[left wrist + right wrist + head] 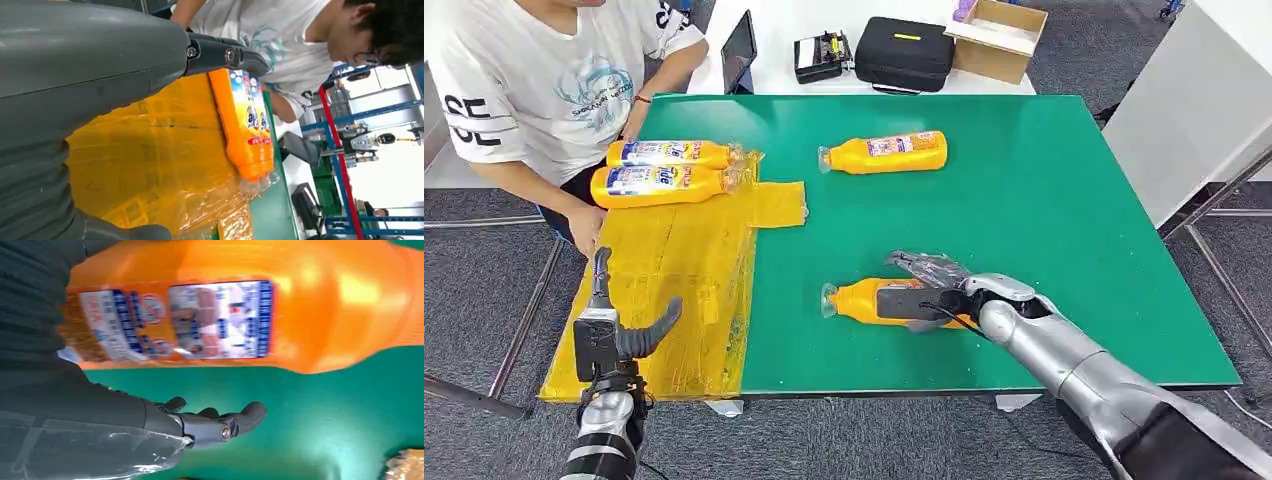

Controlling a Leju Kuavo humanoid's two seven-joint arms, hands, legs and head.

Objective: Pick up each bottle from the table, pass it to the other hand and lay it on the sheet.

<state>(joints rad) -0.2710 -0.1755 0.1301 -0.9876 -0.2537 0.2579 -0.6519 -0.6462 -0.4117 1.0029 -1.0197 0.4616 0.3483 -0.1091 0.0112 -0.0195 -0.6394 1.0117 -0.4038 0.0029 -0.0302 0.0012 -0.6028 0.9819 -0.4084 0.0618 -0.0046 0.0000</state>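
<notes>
An orange bottle (859, 302) (310, 315) lies on its side near the front of the green table (1044, 220). My right hand (927, 287) (100, 415) reaches over its rear half, fingers spread. In the right wrist view the fingers are apart from the bottle, with green table between them. A second orange bottle (886, 153) lies farther back. Two more bottles (669, 153) (659, 182) (245, 125) lie side by side on the far end of the yellow sheet (674, 260) (150, 150). My left hand (619, 335) (75, 75) hovers empty over the sheet's near end, fingers apart.
A person in a white T-shirt (534, 90) sits at the far left, one hand (584, 228) by the sheet's edge. Behind the green table a white table carries a black case (904, 52), a cardboard box (999, 38) and a dark tablet (739, 50). A white cabinet (1194, 110) stands right.
</notes>
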